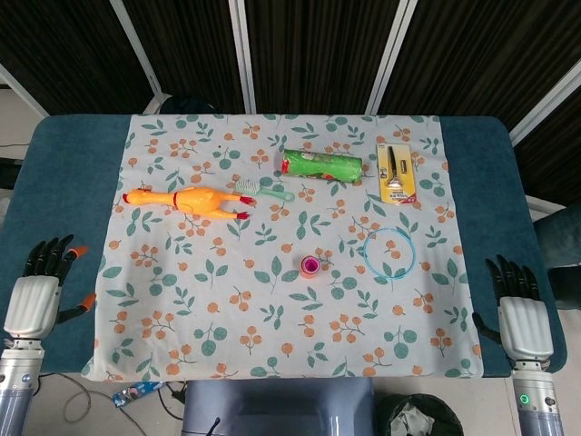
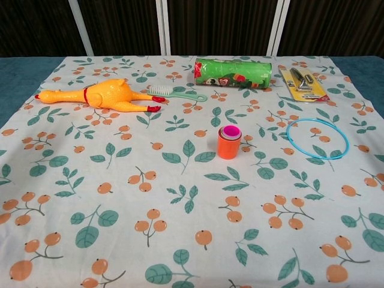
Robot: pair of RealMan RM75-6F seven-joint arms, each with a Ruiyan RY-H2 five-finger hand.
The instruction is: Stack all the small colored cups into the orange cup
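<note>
The orange cup (image 2: 228, 144) stands upright near the middle of the cloth (image 2: 180, 204), and smaller cups (image 2: 229, 131) sit nested inside it, with a pink one at the top. It is well apart from both hands, about level with the fingertips of each and between the two of them.

The left hand (image 1: 34, 302) is held above the left edge of the table (image 1: 64, 182), off the cloth, back side up. Its fingers (image 1: 50, 255) are extended and a little spread, and they hold nothing. The right hand (image 1: 521, 322) is held above the right edge of the table in the same way, its fingers (image 1: 508, 273) straight, slightly apart, and empty. The chest view shows no hand.

Just to the right of the cup stack lies a blue ring (image 2: 317, 138), flat on the cloth. Behind the stack, farther from the fingers, a green can (image 2: 233, 72) lies on its side. To the right of the can is a carded tool (image 2: 304, 83). To the left of the can lies a green brush (image 2: 177, 93), and its bristle end is just beside the feet of a rubber chicken (image 2: 99, 96), which lies stretched with the head to the left, ahead of the left fingers.
</note>
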